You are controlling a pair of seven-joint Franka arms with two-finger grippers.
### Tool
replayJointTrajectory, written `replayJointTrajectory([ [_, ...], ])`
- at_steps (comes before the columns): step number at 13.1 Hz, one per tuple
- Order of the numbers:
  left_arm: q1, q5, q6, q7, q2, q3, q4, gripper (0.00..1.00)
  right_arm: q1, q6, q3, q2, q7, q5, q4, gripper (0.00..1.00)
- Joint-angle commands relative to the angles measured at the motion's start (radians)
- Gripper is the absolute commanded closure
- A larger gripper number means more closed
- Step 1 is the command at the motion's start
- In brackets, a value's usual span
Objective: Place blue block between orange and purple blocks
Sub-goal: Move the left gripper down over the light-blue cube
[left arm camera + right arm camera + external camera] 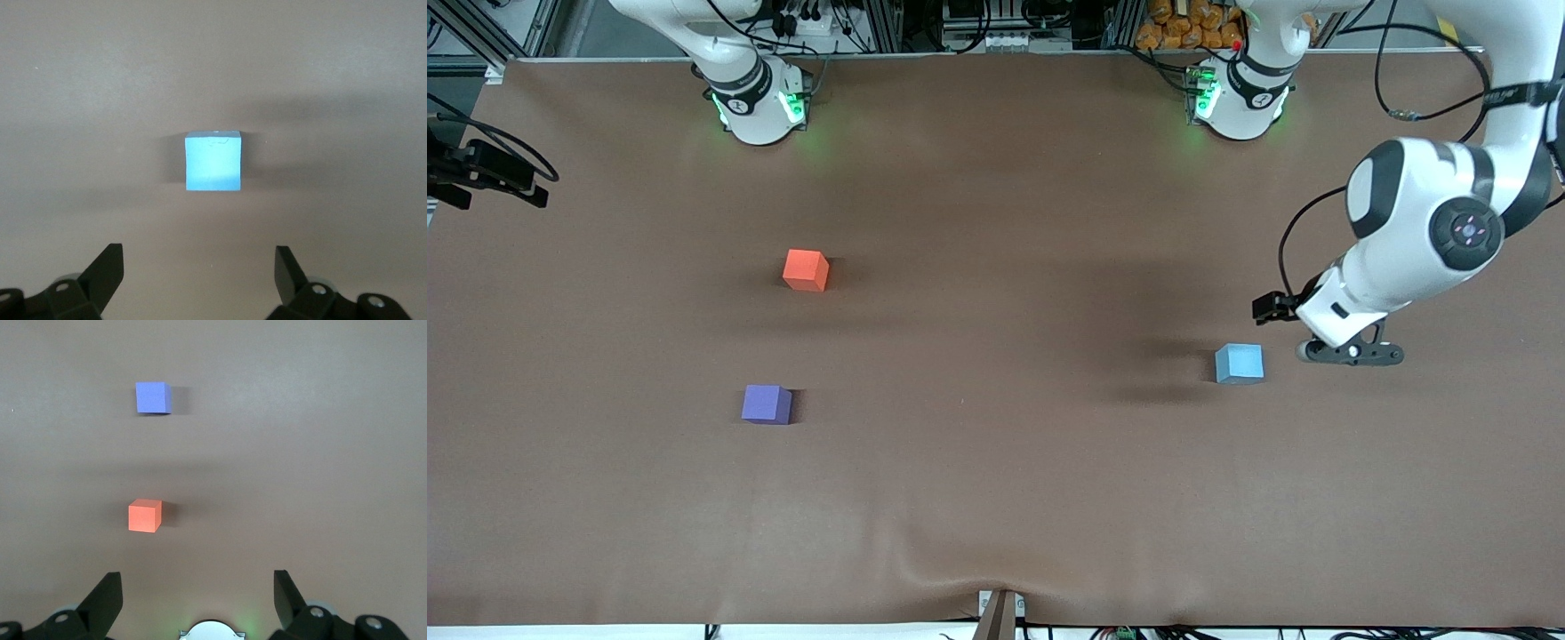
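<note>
Left gripper [199, 270] hangs well above the table near the blue block [1240, 364], fingers spread wide and empty.

The blue block sits alone on the brown table [996, 498] toward the left arm's end, out ahead of the left fingertips [110, 261] and lined up with the gap between them, not touching either one. Over at the right arm's end, the orange block [806, 269] and the purple block [767, 404] sit well apart from each other, purple nearer the front camera. The right gripper [197, 589] waits high up, fingers spread and empty, with the orange block ahead of its tips and the purple one farther out along the same line.
</note>
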Motion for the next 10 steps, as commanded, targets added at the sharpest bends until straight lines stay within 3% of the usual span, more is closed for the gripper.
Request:
replayJointTrajectory([
  [1,0.008,0.059,0.073,0.006,0.064,-0.005,-0.008,0.00,-0.025,-0.012,0.013,-0.003,0.003,-0.007,-0.010,0.00],
  [10,0.011,0.070,0.250,0.006,0.208,-0.002,-0.020,0.00,-0.037,-0.010,0.013,0.002,0.000,-0.007,-0.019,0.00],
])
